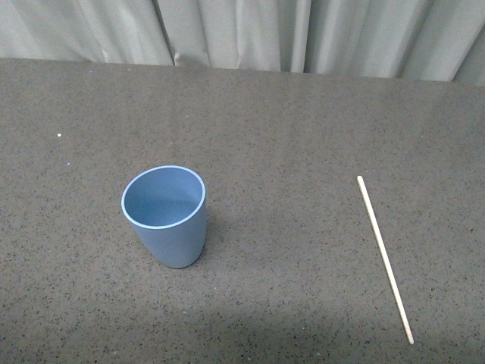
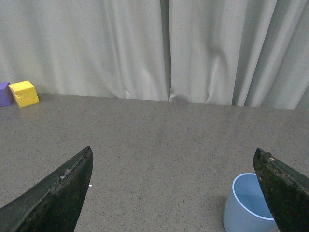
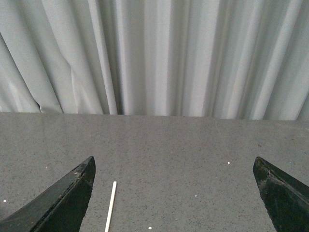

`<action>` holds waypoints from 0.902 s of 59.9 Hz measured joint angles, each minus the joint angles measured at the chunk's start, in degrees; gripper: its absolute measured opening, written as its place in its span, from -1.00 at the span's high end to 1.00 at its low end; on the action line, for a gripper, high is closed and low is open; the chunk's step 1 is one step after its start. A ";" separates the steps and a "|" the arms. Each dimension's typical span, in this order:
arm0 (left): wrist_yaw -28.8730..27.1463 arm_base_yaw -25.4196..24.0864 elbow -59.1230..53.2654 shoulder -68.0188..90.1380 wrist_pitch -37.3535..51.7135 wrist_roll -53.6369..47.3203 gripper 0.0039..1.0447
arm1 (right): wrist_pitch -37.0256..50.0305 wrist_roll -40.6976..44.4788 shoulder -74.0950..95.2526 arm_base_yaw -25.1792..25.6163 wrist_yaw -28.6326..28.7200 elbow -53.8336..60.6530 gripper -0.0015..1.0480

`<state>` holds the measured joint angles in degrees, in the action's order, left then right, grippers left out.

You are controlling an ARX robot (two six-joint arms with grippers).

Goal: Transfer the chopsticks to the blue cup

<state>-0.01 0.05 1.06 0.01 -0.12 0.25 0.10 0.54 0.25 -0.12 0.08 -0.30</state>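
Note:
The blue cup (image 1: 165, 215) stands upright and empty on the dark speckled table, left of centre in the front view. The chopstick (image 1: 384, 258), one thin pale stick, lies flat on the table to the right, apart from the cup. Neither arm shows in the front view. My left gripper (image 2: 174, 159) is open and empty above the table, with the cup (image 2: 246, 205) beside one fingertip (image 2: 282, 188). My right gripper (image 3: 174, 164) is open and empty, and the far end of the chopstick (image 3: 110, 207) lies near one fingertip (image 3: 72, 193).
A grey curtain (image 1: 303, 34) hangs along the table's far edge. A yellow block (image 2: 24, 93) and a purple block (image 2: 5, 93) sit at the far edge in the left wrist view. Small white specks (image 1: 59, 135) dot the table (image 1: 288, 152).

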 joint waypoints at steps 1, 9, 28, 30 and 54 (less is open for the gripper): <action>0.00 0.00 0.00 0.00 0.00 0.00 -0.88 | -0.02 0.00 0.00 0.00 0.00 0.00 -0.82; 0.00 0.00 0.00 0.00 0.00 -0.02 -0.88 | -0.02 0.00 0.00 0.00 0.00 0.00 -0.82; 0.00 0.00 0.00 0.00 0.00 0.00 -0.88 | -0.02 0.00 0.00 0.00 0.00 0.00 -0.82; 0.00 0.00 0.00 0.00 0.00 -0.02 -0.88 | -0.02 0.00 0.00 0.00 0.00 0.00 -0.82; -0.11 0.00 0.00 0.00 0.00 0.00 -0.88 | 4.57 12.28 8.74 -5.11 -17.44 -0.72 -0.82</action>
<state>-0.12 0.05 1.06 0.01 -0.12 0.25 4.67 12.82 8.99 -5.23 -17.37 -1.02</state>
